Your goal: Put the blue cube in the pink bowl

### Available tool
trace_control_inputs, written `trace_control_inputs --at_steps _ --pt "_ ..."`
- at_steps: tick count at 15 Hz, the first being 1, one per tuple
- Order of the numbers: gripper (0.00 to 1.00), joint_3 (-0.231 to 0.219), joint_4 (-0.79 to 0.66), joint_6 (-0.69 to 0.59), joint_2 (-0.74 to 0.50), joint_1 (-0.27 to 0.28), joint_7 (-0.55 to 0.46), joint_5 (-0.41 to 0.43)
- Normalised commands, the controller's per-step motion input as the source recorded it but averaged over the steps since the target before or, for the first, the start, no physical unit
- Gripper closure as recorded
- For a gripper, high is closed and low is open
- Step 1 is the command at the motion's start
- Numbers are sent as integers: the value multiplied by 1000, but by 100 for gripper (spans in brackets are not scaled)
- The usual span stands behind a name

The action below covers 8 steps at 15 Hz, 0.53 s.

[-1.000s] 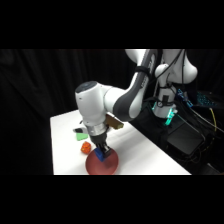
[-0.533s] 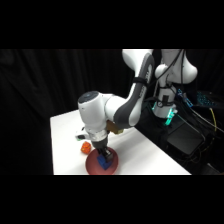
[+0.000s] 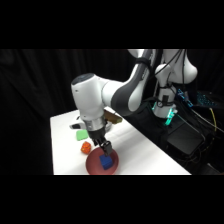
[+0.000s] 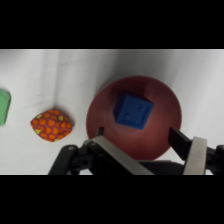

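Observation:
The blue cube (image 4: 132,111) lies inside the pink bowl (image 4: 165,107), a little off its middle and tilted. My gripper (image 4: 136,133) hovers just above the bowl, open, its two fingers (image 4: 102,143) standing wide on either side with no contact on the cube. From the side, the cube (image 3: 106,161) rests in the pink bowl (image 3: 93,165) near the table's front edge, and the gripper (image 3: 103,146) hangs directly over it.
An orange-red lumpy object (image 4: 51,124) sits on the white table just left of the bowl, also visible from the side (image 3: 86,148). A light green flat block (image 3: 81,135) lies farther back. Dark equipment and cables stand to the table's right.
The arm dipped toward the bowl and has since lifted slightly. The blue cube now lies free in the bowl below the fingers.

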Motion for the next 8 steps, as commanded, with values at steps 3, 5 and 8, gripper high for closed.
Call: trace_control_inputs --at_steps 3,5,8 --pt "0 48 47 -458 -381 1 -54 -70" --pt "0 33 86 -383 -295 -38 -114 -42" --pt "0 15 99 -300 -217 -74 -186 -24"
